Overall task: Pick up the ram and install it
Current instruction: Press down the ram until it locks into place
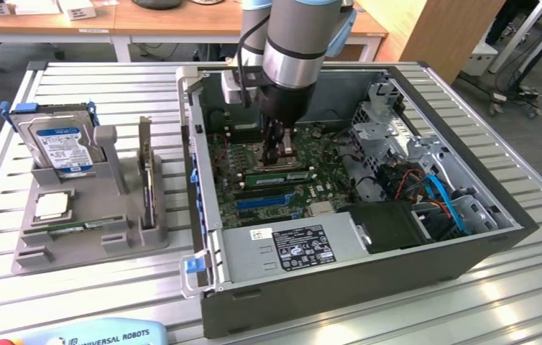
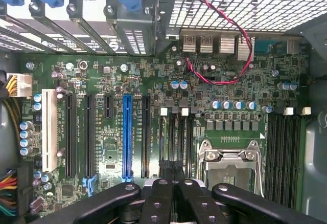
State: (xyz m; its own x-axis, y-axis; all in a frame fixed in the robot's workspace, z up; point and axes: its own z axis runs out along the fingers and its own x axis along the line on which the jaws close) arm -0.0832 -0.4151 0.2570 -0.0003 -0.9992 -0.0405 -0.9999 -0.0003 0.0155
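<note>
**End effector** (image 1: 279, 154): you see its dark, round-bodied wrist reaching down into the open case. Its black, bolt-studded fingers (image 2: 162, 196) are clenched tight against each other, with nothing visible between them.

**Ram** (image 1: 273, 175): a long, thin green strip standing on edge along the motherboard's memory slots, just below the end effector's tips. You cannot tell whether the tips touch it.

**Motherboard** (image 2: 102, 81): a flat green board, densely studded. It carries long black slots, one bright blue slot (image 2: 126, 137), a white slot, small silver-topped capacitors and a square metal-framed CPU socket (image 2: 230, 162). A thin red wire (image 2: 225, 75) loops across its far part.

**Computer case** (image 1: 348, 287): a dark grey sheet-metal box, open on top, standing on the bench. A silver power supply (image 1: 290, 248) with a printed label sits along its near wall.

**Holder** (image 1: 31, 244): a grey moulded block with stepped pockets, on the exterior view's left, well apart from the end effector. It carries an upright silver hard drive (image 1: 60, 144) with a blue-white label and a small square silver chip (image 1: 52, 206) lying flat.

**Bench** (image 1: 501, 302): ribbed aluminium slats, pale and shiny.
</note>
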